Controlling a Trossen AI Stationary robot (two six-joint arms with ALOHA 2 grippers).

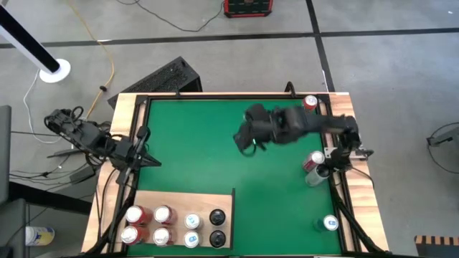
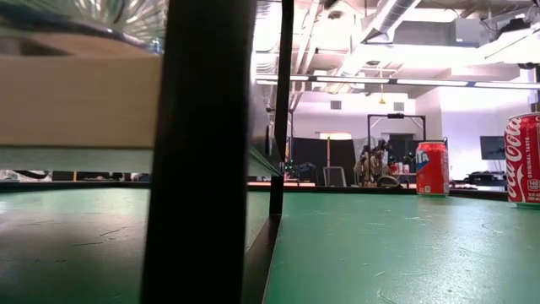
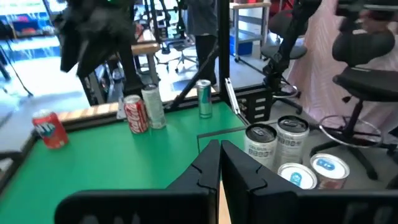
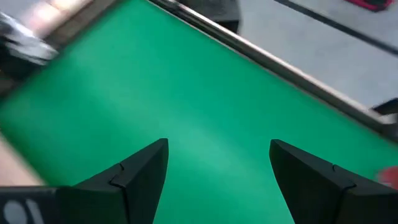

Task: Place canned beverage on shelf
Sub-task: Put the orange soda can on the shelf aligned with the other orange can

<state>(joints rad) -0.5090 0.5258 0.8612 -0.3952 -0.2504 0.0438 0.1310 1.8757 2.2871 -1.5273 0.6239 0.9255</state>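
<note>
The right gripper (image 1: 247, 140) hovers empty over the green desk mat (image 1: 193, 143), fingers spread for another can, while the left gripper (image 1: 147, 159), fingers pressed together, waits beside the pale wooden shelf board (image 1: 183, 200).

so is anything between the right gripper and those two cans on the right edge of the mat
Nothing visible. The right gripper, open and empty, hangs over bare green mat, and the stretch across to the red can and the silver can beside it is clear.
</note>
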